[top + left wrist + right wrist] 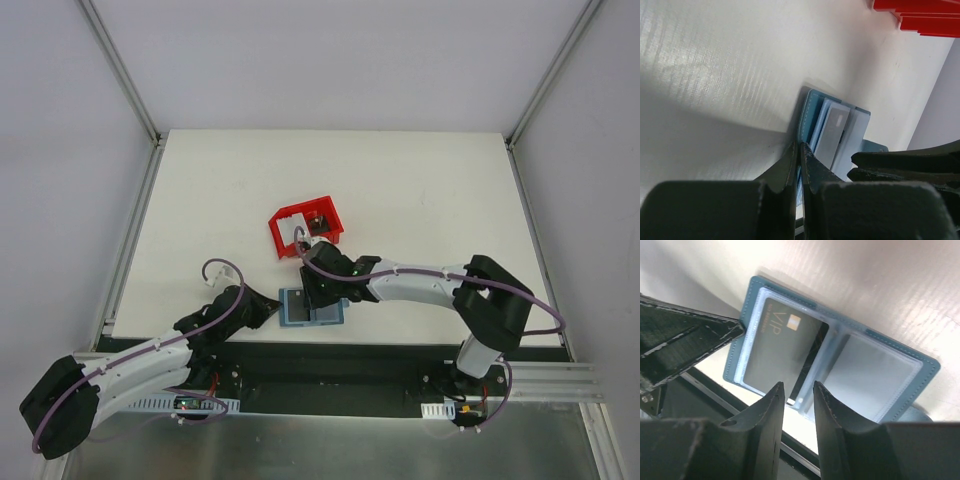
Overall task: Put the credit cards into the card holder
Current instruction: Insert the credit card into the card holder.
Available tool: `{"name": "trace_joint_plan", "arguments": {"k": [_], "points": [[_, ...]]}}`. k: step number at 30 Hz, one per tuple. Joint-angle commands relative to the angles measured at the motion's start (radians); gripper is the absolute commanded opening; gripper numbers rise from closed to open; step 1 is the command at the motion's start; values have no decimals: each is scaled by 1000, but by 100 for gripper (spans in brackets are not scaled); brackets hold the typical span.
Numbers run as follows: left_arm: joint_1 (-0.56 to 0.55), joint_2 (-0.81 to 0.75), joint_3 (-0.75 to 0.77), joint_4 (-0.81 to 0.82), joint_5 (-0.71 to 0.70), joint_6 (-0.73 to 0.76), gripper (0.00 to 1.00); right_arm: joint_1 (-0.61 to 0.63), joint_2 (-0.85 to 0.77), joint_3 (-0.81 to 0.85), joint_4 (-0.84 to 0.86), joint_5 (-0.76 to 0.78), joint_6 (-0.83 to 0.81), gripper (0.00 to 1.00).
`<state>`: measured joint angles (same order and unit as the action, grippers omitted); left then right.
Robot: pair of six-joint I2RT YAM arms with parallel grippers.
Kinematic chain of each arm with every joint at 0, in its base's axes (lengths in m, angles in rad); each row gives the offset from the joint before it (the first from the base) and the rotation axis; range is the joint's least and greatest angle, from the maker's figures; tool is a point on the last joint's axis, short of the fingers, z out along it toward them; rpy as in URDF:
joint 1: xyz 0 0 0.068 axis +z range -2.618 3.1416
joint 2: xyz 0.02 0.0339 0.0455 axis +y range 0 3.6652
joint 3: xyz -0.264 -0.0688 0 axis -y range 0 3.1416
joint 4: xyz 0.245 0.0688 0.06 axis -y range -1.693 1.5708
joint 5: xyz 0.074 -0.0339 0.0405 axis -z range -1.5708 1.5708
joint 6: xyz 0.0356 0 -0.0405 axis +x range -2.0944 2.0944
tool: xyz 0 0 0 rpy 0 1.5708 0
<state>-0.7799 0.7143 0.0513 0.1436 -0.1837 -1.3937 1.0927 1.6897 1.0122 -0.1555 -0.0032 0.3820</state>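
The teal card holder (311, 308) lies spread open near the table's front edge. It also shows in the left wrist view (810, 107) and the right wrist view (927, 371). A dark grey credit card (774, 345) marked VIP sits in its left clear pocket and also shows in the left wrist view (832, 132). The right pocket (872, 371) looks pale; I cannot tell if a card is inside. My left gripper (800, 146) is shut on the holder's left edge. My right gripper (799, 390) hovers over the holder's middle, jaws slightly apart and empty.
A red plastic bin (305, 230) stands just behind the holder, with small pale and dark things in it; its edge shows in the left wrist view (920, 15). The table's front edge and a dark rail (330, 360) lie right beside the holder.
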Motion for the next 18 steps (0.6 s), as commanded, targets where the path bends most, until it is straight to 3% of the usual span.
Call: {"name": "trace_joint_plan", "arguments": {"k": [1,9,18], "points": [[-9,-4,-5,-12,21,33,0,-5,-12,34,-91,62,-11,33],[-9,2,28,-15,35,88,0,-4,1,37,-133,88,-5,32],[-10,-1,62,-16,66,156,0,9,-55,55,-65,34,-6,41]]}}
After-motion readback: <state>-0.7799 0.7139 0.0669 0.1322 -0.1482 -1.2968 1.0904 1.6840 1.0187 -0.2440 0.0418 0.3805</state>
